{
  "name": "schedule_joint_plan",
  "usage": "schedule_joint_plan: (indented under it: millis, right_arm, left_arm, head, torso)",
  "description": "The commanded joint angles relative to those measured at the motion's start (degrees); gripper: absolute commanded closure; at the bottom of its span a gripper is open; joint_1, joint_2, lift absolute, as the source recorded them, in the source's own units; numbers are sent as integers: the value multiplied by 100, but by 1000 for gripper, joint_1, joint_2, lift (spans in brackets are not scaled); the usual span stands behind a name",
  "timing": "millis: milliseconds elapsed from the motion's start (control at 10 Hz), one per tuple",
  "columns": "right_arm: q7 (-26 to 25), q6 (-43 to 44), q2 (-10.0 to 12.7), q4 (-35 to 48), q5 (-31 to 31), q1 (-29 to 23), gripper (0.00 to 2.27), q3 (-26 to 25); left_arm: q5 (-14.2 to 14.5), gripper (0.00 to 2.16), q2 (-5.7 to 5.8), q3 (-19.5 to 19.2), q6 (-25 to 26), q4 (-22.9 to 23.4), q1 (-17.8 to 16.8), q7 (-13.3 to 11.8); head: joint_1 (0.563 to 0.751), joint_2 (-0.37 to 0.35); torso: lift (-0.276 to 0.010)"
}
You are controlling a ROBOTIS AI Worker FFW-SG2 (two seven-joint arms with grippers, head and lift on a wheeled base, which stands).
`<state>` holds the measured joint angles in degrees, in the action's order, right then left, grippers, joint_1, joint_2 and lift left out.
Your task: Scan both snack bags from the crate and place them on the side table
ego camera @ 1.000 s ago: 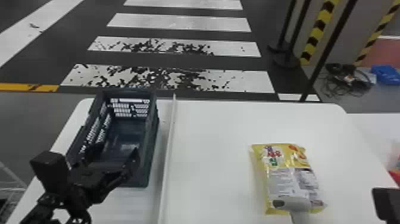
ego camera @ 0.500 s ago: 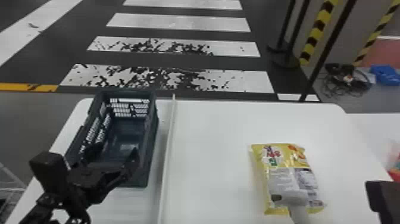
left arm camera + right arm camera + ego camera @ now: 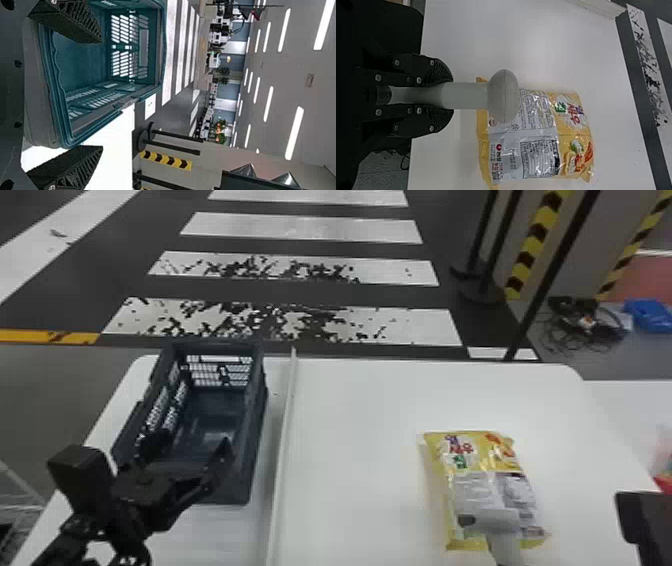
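While the white table fills most of the head view's foreground, a second white surface lies beyond its right side. The dark slatted crate sits on the left part of the table, and a long pale strip runs between it and the yellow snack bag.

The left gripper is over the crate's near end, its fingers spread wide and holding nothing.

The right gripper is at the head view's right edge; in the right wrist view its fingers are closed on the handle of a pale handheld scanner. The scanner's rounded head is over the near end of the snack bag; I can't tell whether they touch.

The snack bag lies flat on the table, its print facing up. Large purple, red and green lettering stands at its far end, beside a food picture. Nearer the scanner are silvery label panels packed with small print, and a little round red mark.
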<state>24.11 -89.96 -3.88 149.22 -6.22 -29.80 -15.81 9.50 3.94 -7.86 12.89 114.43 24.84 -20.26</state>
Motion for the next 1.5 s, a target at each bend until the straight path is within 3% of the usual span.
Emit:
schedule_joint_plan:
  millis: [0,300,900,1200,1400]
  right_arm:
    - [6,-12,-8,151,-2,1,2256,-71]
    - [6,-12,-43,283,-20,308,2253,-441]
    - [-3,-12,-544,-1334,-275,1354,2256,-1249]
    - [6,2039,-799,-2547,-275,1732,2256,-1328]
    - [15,2812,-1080,-3426,-205,2101,2256,-1293]
  left_arm:
    - [0,36,1,-5,-9,0,3,-5]
    - [0,36,1,-5,8,9,3,-5]
    - [0,36,1,-23,44,35,12,-13]
    - [-27,36,1,-5,79,35,12,-5]
    - [-35,36,1,-5,79,26,12,-5]
  head:
    - [695,-27]
    - [695,-44]
    - [695,-157]
    - [695,-219]
    - [695,-250]
  torso:
    - [-95]
    - [-95]
    - [-95]
    - [-95]
    - [-95]
